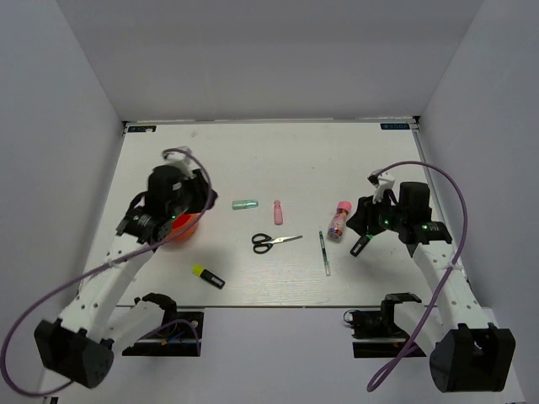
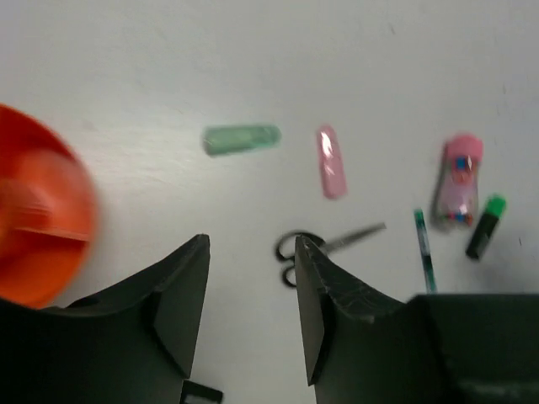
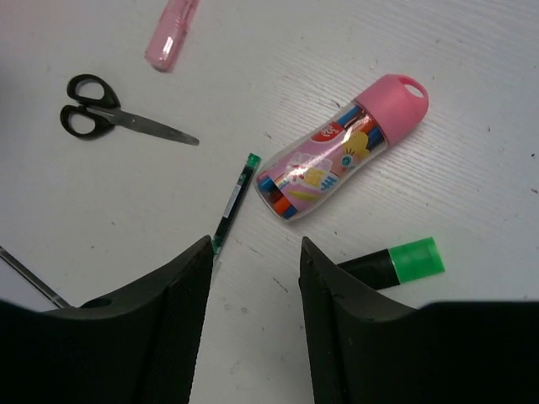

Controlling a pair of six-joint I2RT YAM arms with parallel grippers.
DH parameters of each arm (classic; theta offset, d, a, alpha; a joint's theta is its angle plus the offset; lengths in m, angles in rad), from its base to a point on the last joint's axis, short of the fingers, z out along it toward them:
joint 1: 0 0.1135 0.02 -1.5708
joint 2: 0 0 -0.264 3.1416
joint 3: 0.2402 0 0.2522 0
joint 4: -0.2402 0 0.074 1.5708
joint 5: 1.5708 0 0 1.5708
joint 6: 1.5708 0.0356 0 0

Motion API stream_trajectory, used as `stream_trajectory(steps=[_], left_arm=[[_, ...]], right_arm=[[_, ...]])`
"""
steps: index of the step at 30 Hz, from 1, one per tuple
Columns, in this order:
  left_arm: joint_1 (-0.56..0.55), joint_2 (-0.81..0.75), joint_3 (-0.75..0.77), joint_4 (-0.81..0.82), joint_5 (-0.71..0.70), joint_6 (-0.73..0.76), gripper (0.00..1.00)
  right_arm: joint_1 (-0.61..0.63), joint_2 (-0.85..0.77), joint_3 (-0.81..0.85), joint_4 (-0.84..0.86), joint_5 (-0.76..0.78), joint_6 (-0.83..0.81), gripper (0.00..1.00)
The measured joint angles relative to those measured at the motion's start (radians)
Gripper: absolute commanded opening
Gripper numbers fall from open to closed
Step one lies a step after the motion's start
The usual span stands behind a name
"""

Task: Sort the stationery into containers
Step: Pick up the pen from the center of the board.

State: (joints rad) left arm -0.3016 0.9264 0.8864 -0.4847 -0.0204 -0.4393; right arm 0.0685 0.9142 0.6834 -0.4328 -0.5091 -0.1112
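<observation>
Closest to the near edge, left of centre, lies the yellow-capped marker (image 1: 208,276). Mid-table are the scissors (image 1: 274,241), a thin pen (image 1: 325,252) and the green-capped marker (image 1: 362,245). Beyond them are the pink-capped tube (image 1: 338,219), pink bottle (image 1: 278,211) and mint stick (image 1: 244,204). The orange cup (image 1: 185,233) sits toward the left edge, partly under the left gripper (image 2: 250,311). That gripper and the right gripper (image 3: 253,311) both stand apart and empty — seemingly the approach to a pick. The right one hovers by the pen and green-capped marker; next it must descend, straddle one and close.
</observation>
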Motion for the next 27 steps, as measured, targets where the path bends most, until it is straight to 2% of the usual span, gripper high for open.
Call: stream_trajectory(steps=[2,5,6,7,8,9,10,12,13,14,16,18,19,20,22,27], left_arm=[[-0.112,0.084,0.051,-0.059,0.023,-0.003,0.56],[-0.322,0.235,0.131,-0.136,0.003,-0.016,0.21],[-0.374,0.286,0.161,-0.148,0.0,-0.024,0.08],[-0.424,0.351,0.199,-0.164,-0.002,-0.032,0.0],[-0.459,0.417,0.249,-0.188,-0.01,-0.05,0.0],[-0.488,0.482,0.298,-0.203,-0.016,-0.067,0.0],[-0.516,0.554,0.353,-0.208,-0.027,-0.085,0.07],[-0.559,0.672,0.446,-0.209,-0.047,-0.131,0.29],[-0.575,0.72,0.479,-0.2,-0.055,-0.154,0.34],[-0.592,0.765,0.506,-0.195,-0.062,-0.188,0.44],[-0.619,0.853,0.558,-0.19,-0.072,-0.236,0.45],[-0.645,0.941,0.615,-0.184,-0.078,-0.284,0.53],[-0.656,0.982,0.642,-0.177,-0.084,-0.307,0.56],[-0.668,1.016,0.662,-0.175,-0.092,-0.328,0.59],[-0.696,1.073,0.7,-0.172,-0.122,-0.377,0.59],[-0.78,1.124,0.714,-0.156,-0.219,-0.465,0.58]], right_arm=[[0.002,0.014,0.002,-0.017,0.022,0.003,0.5],[0.005,0.025,0.002,-0.027,0.076,0.016,0.44],[0.005,0.028,0.002,-0.029,0.098,0.024,0.38],[0.005,0.03,0.002,-0.031,0.122,0.03,0.34],[0.005,0.032,0.002,-0.032,0.146,0.04,0.28],[0.005,0.034,0.003,-0.033,0.169,0.05,0.17],[0.005,0.037,0.005,-0.035,0.198,0.062,0.14],[0.005,0.053,0.016,-0.042,0.25,0.091,0.09],[0.004,0.064,0.026,-0.047,0.269,0.104,0.07],[0.004,0.081,0.039,-0.056,0.285,0.115,0.07],[0.004,0.111,0.063,-0.073,0.306,0.136,0.07],[0.004,0.126,0.078,-0.085,0.333,0.153,0.12],[0.004,0.125,0.079,-0.09,0.348,0.161,0.23],[0.004,0.119,0.079,-0.092,0.362,0.171,0.27],[0.004,0.101,0.079,-0.093,0.396,0.185,0.38],[0.004,0.045,0.079,-0.092,0.448,0.198,0.41]])
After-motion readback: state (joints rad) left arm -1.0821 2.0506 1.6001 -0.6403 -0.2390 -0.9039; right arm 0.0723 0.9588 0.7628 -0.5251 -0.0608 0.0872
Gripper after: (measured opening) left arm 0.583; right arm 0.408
